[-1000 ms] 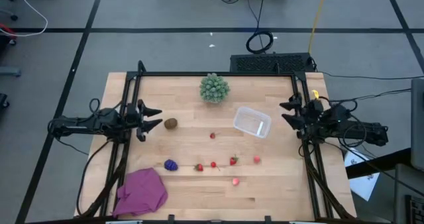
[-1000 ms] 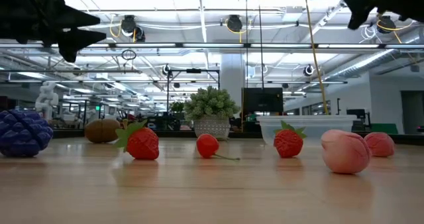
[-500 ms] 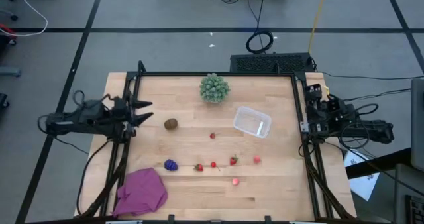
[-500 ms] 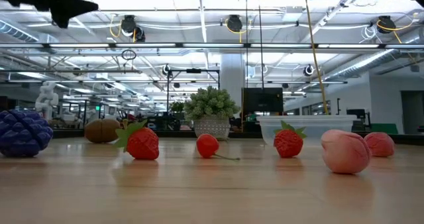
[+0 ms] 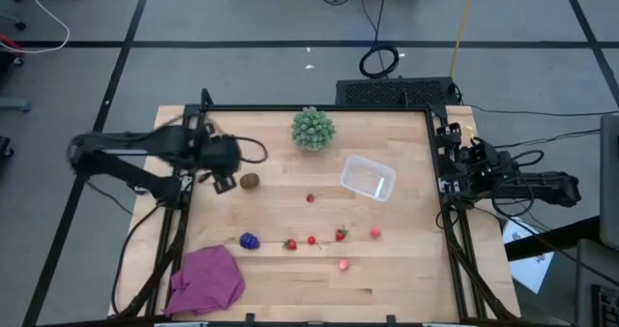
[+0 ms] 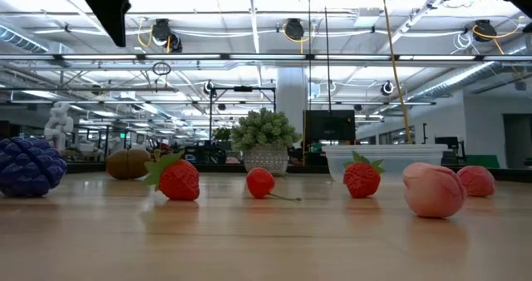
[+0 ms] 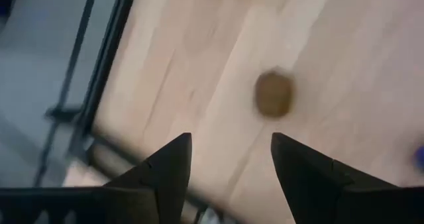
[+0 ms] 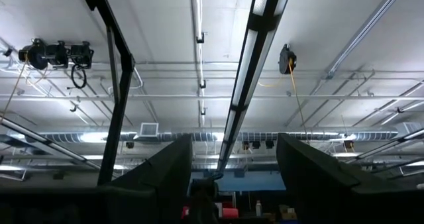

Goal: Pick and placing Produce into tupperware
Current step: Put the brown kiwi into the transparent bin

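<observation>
- The kiwi [image 5: 250,181] lies on the bench [image 5: 290,269] just beside the left hand [image 5: 223,182], ahead of its partly spread, empty fingers [image 7: 169,168].
- The tupperware [image 5: 368,177] sits well beyond it.
- The right hand [image 5: 447,164] waits at the bench's edge, pointing up, fingers parted, empty.

Robotics lab or industrial workshop hall. Wooden table [image 5: 387,269] on a black metal frame [image 5: 319,108], standing on grey floor [image 5: 242,66] marked with dark tape lines; loose cables [image 5: 379,60] coil on that floor beyond the table's far edge. Above the right gripper [image 8: 232,171]: exposed white ceiling, long strip lights [image 8: 255,65], pipes and conduit, hanging cable reels [image 8: 56,54]. Past the table at tabletop height: open hall with more rigs and a dark monitor [image 6: 329,125]
</observation>
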### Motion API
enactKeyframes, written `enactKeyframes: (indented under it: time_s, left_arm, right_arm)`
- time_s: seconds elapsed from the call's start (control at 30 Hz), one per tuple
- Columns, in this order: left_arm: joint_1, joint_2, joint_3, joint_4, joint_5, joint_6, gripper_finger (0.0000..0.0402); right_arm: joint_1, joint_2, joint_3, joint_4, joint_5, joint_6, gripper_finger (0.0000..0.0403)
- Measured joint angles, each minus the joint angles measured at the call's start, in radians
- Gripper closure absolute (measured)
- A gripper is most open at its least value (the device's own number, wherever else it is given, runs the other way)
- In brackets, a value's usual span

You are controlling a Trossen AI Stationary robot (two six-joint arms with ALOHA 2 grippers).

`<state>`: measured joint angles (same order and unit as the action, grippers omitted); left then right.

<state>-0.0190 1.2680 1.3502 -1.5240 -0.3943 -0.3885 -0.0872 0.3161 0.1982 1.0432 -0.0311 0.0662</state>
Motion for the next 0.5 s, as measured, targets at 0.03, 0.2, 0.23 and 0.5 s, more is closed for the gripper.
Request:
enactKeyframes:
  time_s: [0.03, 0.2, 0.23, 0.5]
  left_arm:
    - [0.004, 0.048, 0.027, -0.043, 0.000, -0.019, 0.0188]
    - [0.007, 0.187, 0.067, 0.003, 0.043, 0.005, 0.0188]
    - [0.007, 0.201, 0.070, 0.009, 0.050, 0.025, 0.0188]
    - [-0.013, 0.220, 0.067, 0.034, 0.068, -0.013, 0.0188]
  right_arm:
    - [0.000, 0.000, 0.000, -0.001, 0.000, 0.000, 0.0195]
    - [0.000, 0.000, 0.000, 0.000, 0.000, 0.000, 0.0195]
    - [0.000, 0.000, 0.000, 0.000, 0.000, 0.000, 0.0195]
    - [0.000, -0.001, 0.000, -0.019, 0.000, 0.040, 0.0195]
